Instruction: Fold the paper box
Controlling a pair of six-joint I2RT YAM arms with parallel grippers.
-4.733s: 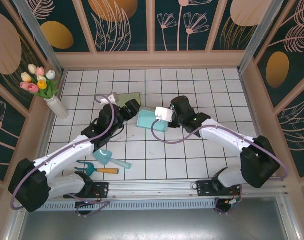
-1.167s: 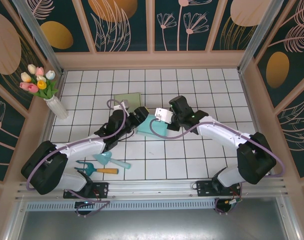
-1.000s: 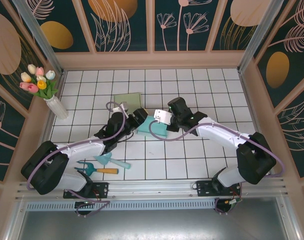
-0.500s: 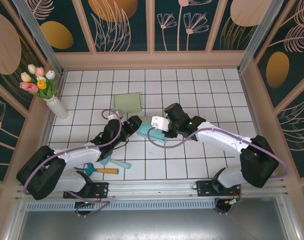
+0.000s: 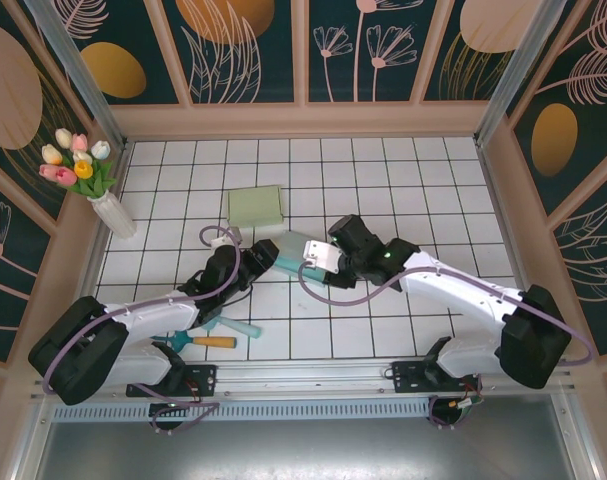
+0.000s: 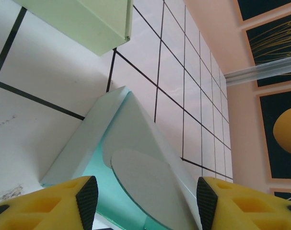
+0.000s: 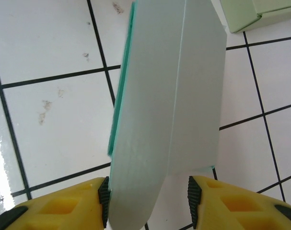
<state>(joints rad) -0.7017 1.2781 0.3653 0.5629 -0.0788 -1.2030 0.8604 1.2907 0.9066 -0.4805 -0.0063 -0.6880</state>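
Top view: the box (image 5: 289,250) lay mid-table, between the left gripper (image 5: 266,255) and the right gripper (image 5: 320,263), walls partly raised. Left wrist view: the left gripper stood open astride the box's rounded flap (image 6: 145,184), which was not yet tucked. Right wrist view: a box panel reached only part-way across the right gripper's open gap, and it was not clamped. Judged remaining: tucking the flaps and closing the box.

Pale teal paper box (image 5: 293,250), partly folded with a rounded flap loose, lies at the centre of the white-tiled counter (image 5: 383,320).
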